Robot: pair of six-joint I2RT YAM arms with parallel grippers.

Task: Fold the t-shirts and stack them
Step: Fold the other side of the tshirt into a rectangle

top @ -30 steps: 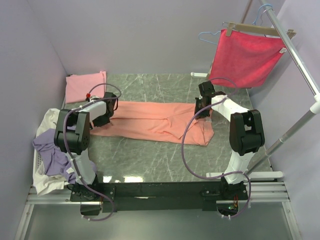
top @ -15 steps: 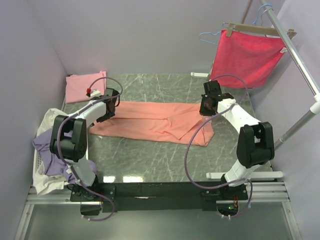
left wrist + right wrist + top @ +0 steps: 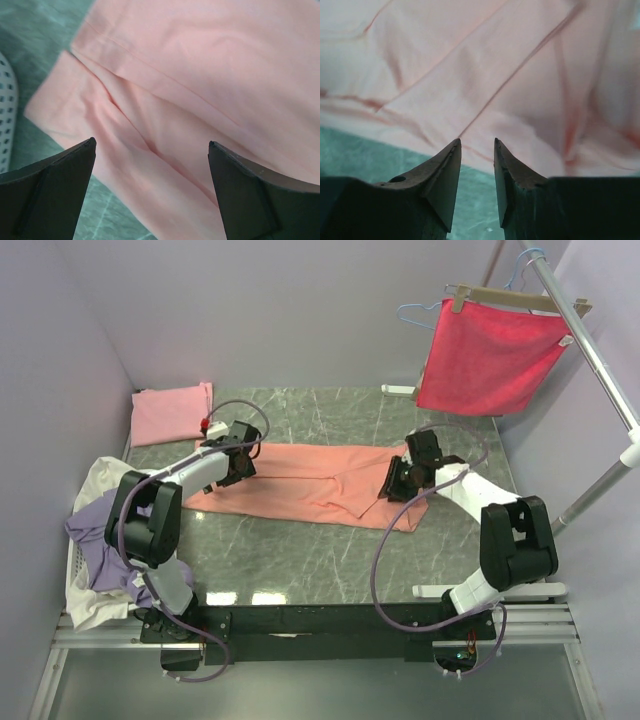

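Note:
A salmon-orange t-shirt (image 3: 310, 485) lies as a long folded band across the middle of the table. My left gripper (image 3: 240, 455) hovers over its left end, jaws wide open, with only the cloth (image 3: 190, 85) below the gap (image 3: 151, 144). My right gripper (image 3: 397, 480) is low over the shirt's right end; its fingers stand a little apart (image 3: 476, 140) with nothing between them, and the shirt's near edge (image 3: 485, 90) lies just ahead. A folded light pink t-shirt (image 3: 170, 412) sits at the back left. Lavender (image 3: 100, 540) and cream (image 3: 100, 480) shirts lie heaped at the left.
A bright crimson cloth (image 3: 495, 355) hangs from a hanger on the white rack pole (image 3: 600, 370) at the back right. A white perforated basket (image 3: 75, 585) holds the heap at the left edge; its rim (image 3: 4, 100) shows beside the shirt's left end.
Both grippers have opened, the left fully and the right partly. The left one has slid right along the shirt's left end; the right one has come nearer over the right end.

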